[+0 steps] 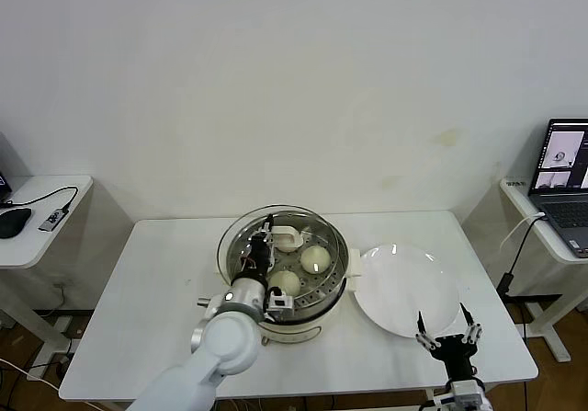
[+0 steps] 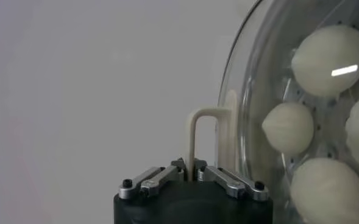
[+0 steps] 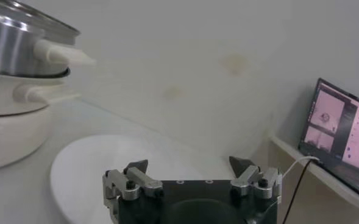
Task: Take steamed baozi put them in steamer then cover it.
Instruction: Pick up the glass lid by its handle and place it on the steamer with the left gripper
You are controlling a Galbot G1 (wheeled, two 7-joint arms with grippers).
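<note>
The steamer (image 1: 296, 323) stands mid-table on its cream-white base. The clear glass cover (image 1: 230, 236) lies over its top. My left gripper (image 1: 262, 248) is shut on the cover's cream-white bar handle (image 1: 287, 238); in the left wrist view my left gripper (image 2: 190, 171) pinches that handle (image 2: 192, 131). Two baozi (image 1: 316, 259) (image 1: 286, 282) show through the glass in the head view. The left wrist view shows several baozi (image 2: 329, 59) behind the cover (image 2: 252, 91). My right gripper (image 1: 447, 330) (image 3: 188, 164) is open and empty at the table's front right.
A flat white plate (image 1: 404, 287) (image 3: 100, 161) lies right of the steamer (image 3: 11, 45), just beyond my right gripper. A laptop (image 1: 562, 176) (image 3: 341, 137) sits on a side table at the right. A mouse (image 1: 13, 221) and cable lie on a side table at the left.
</note>
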